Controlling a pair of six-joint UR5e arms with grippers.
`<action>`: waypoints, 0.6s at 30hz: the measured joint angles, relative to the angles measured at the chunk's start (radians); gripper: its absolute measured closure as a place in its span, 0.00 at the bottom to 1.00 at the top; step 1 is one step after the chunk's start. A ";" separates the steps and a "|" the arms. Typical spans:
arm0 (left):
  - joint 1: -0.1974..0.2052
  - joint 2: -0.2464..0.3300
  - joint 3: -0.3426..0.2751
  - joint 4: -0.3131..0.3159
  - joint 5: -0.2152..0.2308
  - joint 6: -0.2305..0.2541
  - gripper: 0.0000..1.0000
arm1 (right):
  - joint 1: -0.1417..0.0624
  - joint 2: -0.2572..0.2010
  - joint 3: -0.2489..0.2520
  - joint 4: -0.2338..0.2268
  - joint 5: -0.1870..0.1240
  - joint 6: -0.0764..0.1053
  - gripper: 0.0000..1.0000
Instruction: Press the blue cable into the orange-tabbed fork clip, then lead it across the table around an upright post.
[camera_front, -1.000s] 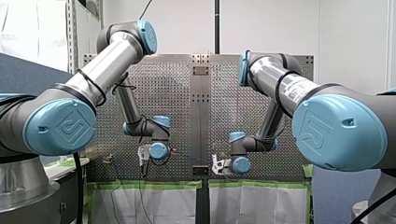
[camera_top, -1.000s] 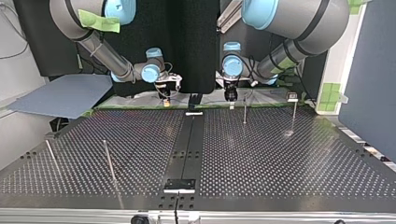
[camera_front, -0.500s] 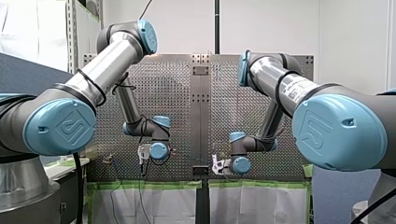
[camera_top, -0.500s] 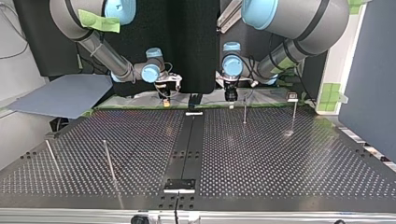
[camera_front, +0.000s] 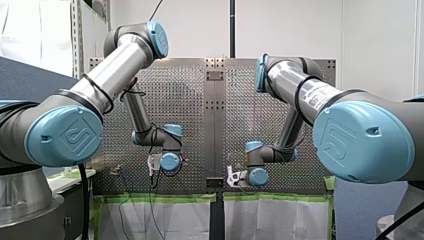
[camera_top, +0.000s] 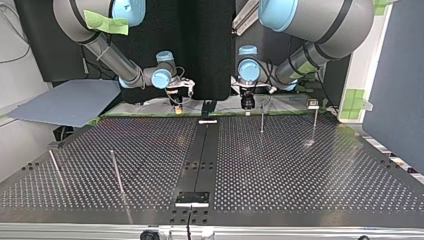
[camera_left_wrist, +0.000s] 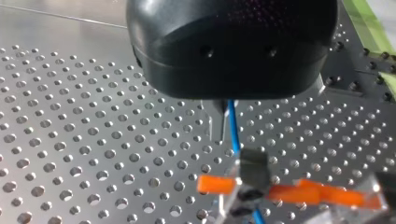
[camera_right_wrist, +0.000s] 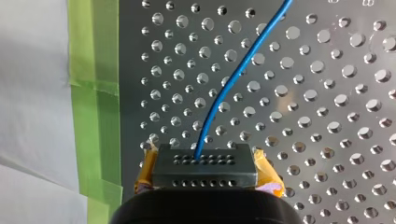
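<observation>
Front view: my left end effector (camera_front: 152, 166) and my right end effector (camera_front: 231, 176) hang low over the perforated tabletop (camera_front: 185, 100), at its edge nearest the arms, and they are well apart.

Top view: a thin upright post (camera_top: 262, 119) stands near my left end effector.

Left wrist view: my left end effector is pinched narrow on the blue cable (camera_left_wrist: 233, 130). The cable runs taut from it into the orange-tabbed fork clip (camera_left_wrist: 252, 173) just ahead.

Right wrist view: my right end effector, with its yellow pads (camera_right_wrist: 267, 173) showing, is closed on the same cable. The cable curves away ahead of it over the holes. Green tape (camera_right_wrist: 93, 93) lies beside it.
</observation>
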 joint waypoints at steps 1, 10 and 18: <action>0.000 0.000 0.000 -0.001 0.000 0.000 1.00 | 0.000 0.000 -0.001 0.006 0.000 -0.001 1.00; 0.000 0.000 0.000 -0.008 0.000 0.002 1.00 | -0.006 -0.048 -0.010 0.085 0.022 -0.047 1.00; 0.000 0.000 0.000 -0.010 0.001 -0.001 1.00 | -0.003 -0.114 -0.011 0.152 0.030 -0.039 1.00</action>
